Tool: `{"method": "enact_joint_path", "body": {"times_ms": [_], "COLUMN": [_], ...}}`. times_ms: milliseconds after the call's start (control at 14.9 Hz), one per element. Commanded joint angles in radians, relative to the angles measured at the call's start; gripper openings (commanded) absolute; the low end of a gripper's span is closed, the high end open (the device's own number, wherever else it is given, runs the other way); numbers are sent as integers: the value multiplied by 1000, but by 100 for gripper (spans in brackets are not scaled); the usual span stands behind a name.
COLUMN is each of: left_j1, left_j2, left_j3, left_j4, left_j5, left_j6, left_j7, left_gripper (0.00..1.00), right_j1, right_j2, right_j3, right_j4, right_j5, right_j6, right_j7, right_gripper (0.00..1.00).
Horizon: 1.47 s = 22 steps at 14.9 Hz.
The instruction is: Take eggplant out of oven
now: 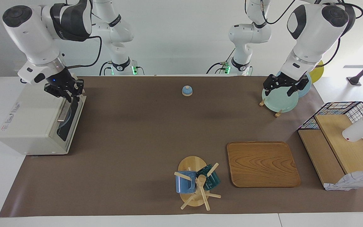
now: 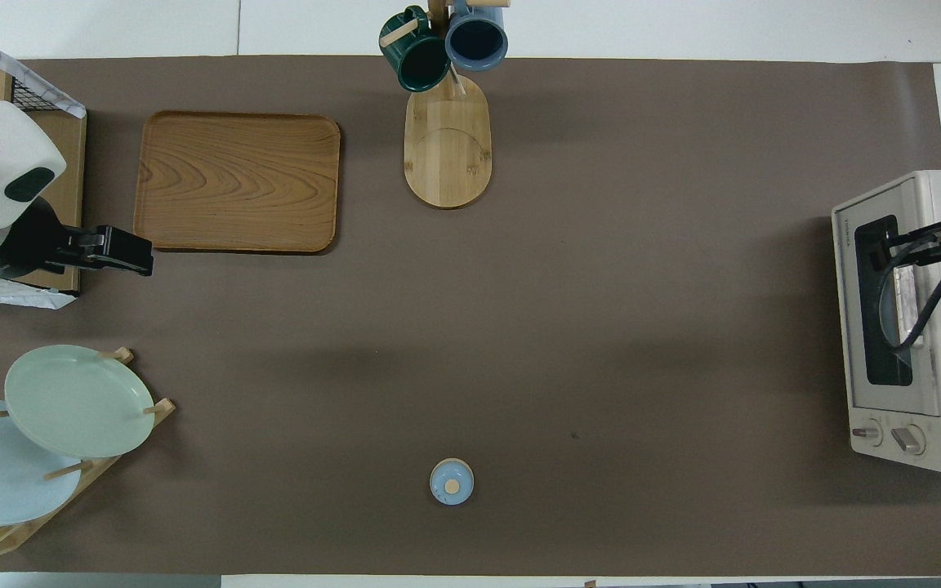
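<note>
The cream-white oven [image 1: 27,129] stands at the right arm's end of the table, its dark glass door [image 1: 69,121] shut and facing the table's middle. It also shows in the overhead view [image 2: 920,327]. A pale round shape shows through the glass. The eggplant is hidden. My right gripper [image 1: 71,93] is at the door's top edge by the metal bar handle [image 1: 62,112], at the end farther from the robots; it shows in the overhead view [image 2: 887,245]. My left gripper [image 1: 280,90] waits in the air, open and empty, by the plate rack [image 1: 277,112].
A wooden tray [image 1: 262,164] and a mug tree [image 1: 197,184] with a blue and a green mug lie farther from the robots. A small blue knobbed lid [image 1: 187,90] sits near the robots. A wire basket with wooden shelves [image 1: 339,142] and a white bottle [image 1: 359,129] are at the left arm's end.
</note>
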Motion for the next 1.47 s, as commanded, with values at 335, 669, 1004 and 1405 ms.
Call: {"method": "enact_joint_path", "body": {"times_ms": [335, 669, 1004, 1405], "left_j1": [8, 8, 8, 8], "left_j2": [-7, -7, -7, -7], "left_j3": [0, -2, 0, -2], "left_j4": [8, 8, 8, 8], "left_j5": [-10, -10, -10, -10], "left_j6": [-16, -14, -16, -16], "left_j7": [3, 2, 2, 2], "left_gripper": [100, 100, 100, 100], "right_j1": [-85, -90, -98, -98], "right_j2": [-19, -19, -22, -26], "right_j3": [-9, -13, -22, -22], "right_j4": [-141, -193, -216, -245], "right_j5": [-51, -115, -115, -114], "right_j6": [135, 206, 237, 261], "right_j7": [20, 23, 56, 57], "right_gripper": [0, 0, 0, 0]}}
